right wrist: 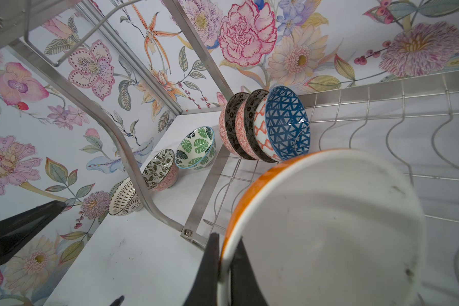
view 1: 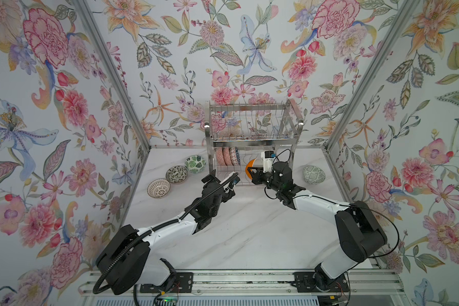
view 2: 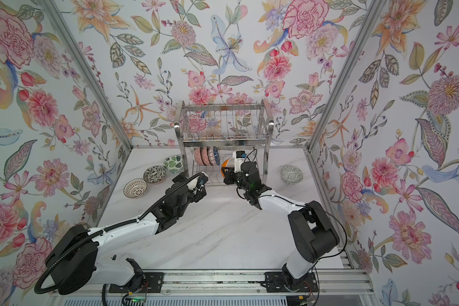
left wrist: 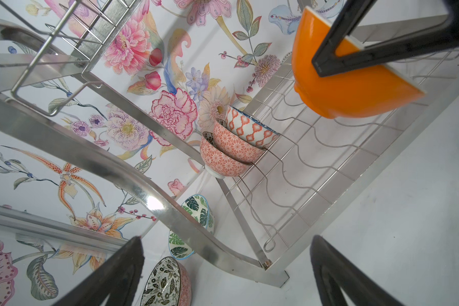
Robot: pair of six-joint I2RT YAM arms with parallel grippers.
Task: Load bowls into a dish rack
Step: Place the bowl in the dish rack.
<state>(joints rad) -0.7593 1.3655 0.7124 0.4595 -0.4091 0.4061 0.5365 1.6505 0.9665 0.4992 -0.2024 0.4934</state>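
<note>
Table: a white marble-look top (view 1: 236,233); everything stands on it.
Dish rack: shiny steel with two tiers (view 1: 249,143), at the far edge of the table.
Left gripper: it hovers in front of the rack's left leg (left wrist: 227,246). Its jaws are wide apart and nothing is between them.
Right gripper: it is pinched tight on the rim of the orange bowl (view 1: 255,174), one finger inside and one outside.
Orange bowl: white inside and tipped on its edge (view 1: 249,168). It seems to hang just over the wavy wires of the lower tier, near the racked bowls but apart from them.
Racked bowls: three of them (right wrist: 286,124), standing on edge close together at the left end of the lower tier.
Loose bowls: the leaf bowl (view 1: 195,163), floral bowl (view 1: 176,174) and striped bowl (view 1: 158,188) sit in a row on the table left of the rack. One green patterned bowl (view 1: 314,174) sits alone on the right.
Handling: I judge it is ceramic, so stiff, somewhat heavy for its size, and glazed and slippery. It may chip if it knocks against steel.
Where to hold: the thin rim, I think; the round body looks too wide and smooth for the jaws.
</note>
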